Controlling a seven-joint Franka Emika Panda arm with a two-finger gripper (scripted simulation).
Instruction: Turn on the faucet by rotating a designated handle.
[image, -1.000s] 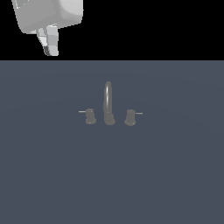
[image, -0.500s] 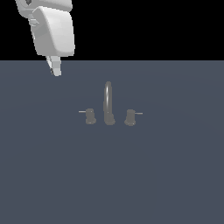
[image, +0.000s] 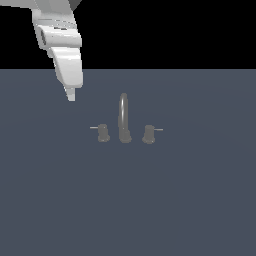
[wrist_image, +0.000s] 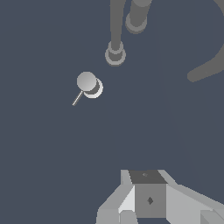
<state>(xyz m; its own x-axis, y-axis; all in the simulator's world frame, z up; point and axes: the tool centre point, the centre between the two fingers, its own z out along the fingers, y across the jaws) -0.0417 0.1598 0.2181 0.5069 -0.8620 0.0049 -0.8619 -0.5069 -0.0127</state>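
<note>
The dull-grey faucet stands mid-surface, with its tall arched spout (image: 123, 116) between two stubby knobs. The handle (image: 103, 133) is the knob on the exterior view's left, and its thin pin (image: 93, 128) juts leftward. The twin knob (image: 148, 134) has its pin jutting rightward. My gripper (image: 71, 94) hangs above and to the exterior view's left of the handle, well apart from it, fingers together and holding nothing. In the wrist view the handle (wrist_image: 87, 82) shows from above with its pin (wrist_image: 77, 98), the spout base (wrist_image: 115, 55) beyond it, and my gripper (wrist_image: 135, 199) at the picture's edge.
The faucet stands on a flat dark blue-grey surface (image: 128, 200) that spans the exterior view. The white arm link (image: 57, 35) reaches in from the upper left. The faucet's curved grey spout reaches over the surface in the wrist view.
My gripper has come down and moved to the exterior view's right, closer to the handle. The faucet has not moved.
</note>
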